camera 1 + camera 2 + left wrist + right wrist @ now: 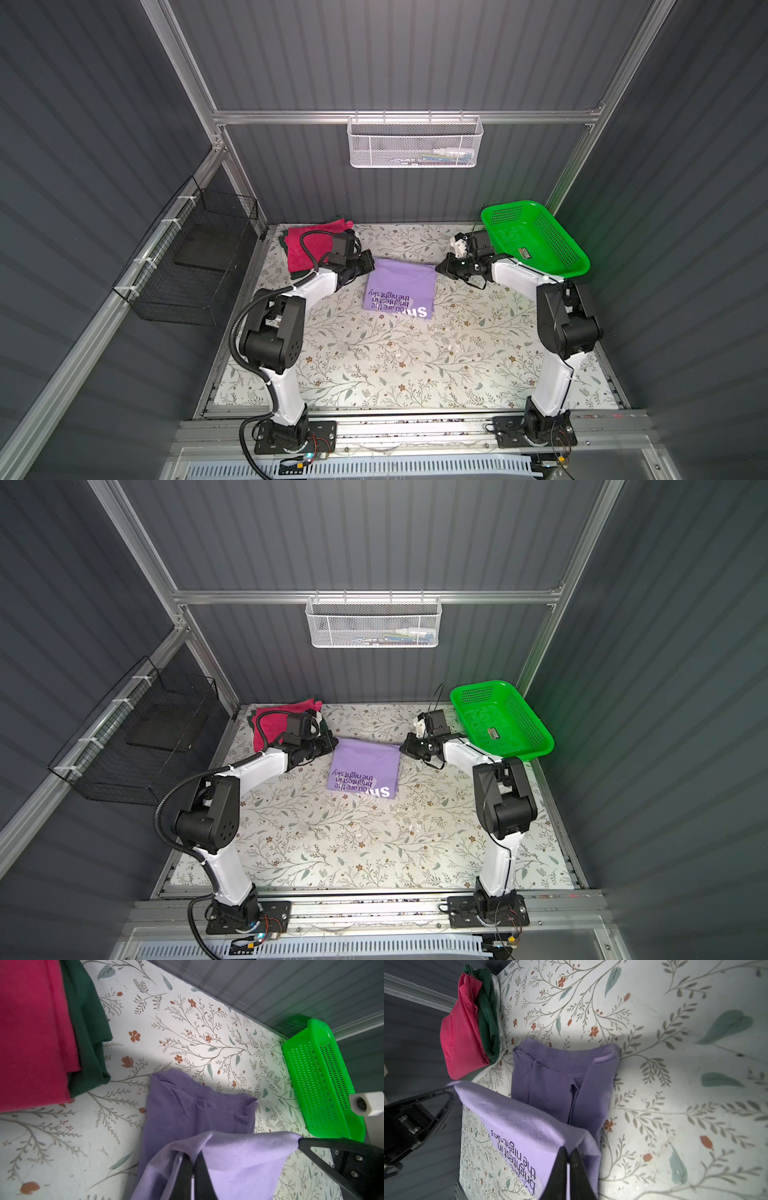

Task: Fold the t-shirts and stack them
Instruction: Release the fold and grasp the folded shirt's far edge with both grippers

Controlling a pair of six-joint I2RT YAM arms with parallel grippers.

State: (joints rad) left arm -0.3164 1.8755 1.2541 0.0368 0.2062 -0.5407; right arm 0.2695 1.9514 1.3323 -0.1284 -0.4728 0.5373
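Observation:
The lavender t-shirt point(399, 286) point(365, 766) lies partly folded mid-table, with its lettering face up on the near part. My left gripper point(371, 261) point(192, 1156) is shut on its far left corner. My right gripper point(437, 268) point(569, 1150) is shut on its far right corner. Both corners are lifted, and a lower layer of the shirt point(562, 1076) lies flat beyond them. The magenta-pink t-shirt point(301, 249) point(31, 1032) rests folded on the dark green t-shirt point(87, 1032) point(488, 1016) at the back left, beside the left gripper.
A bright green mesh basket point(536, 237) point(320, 1080) sits tilted at the back right corner, just behind the right arm. A white wire basket point(413, 141) hangs on the back wall and a black wire basket point(195, 257) on the left wall. The floral tabletop point(374, 365) extends toward the front.

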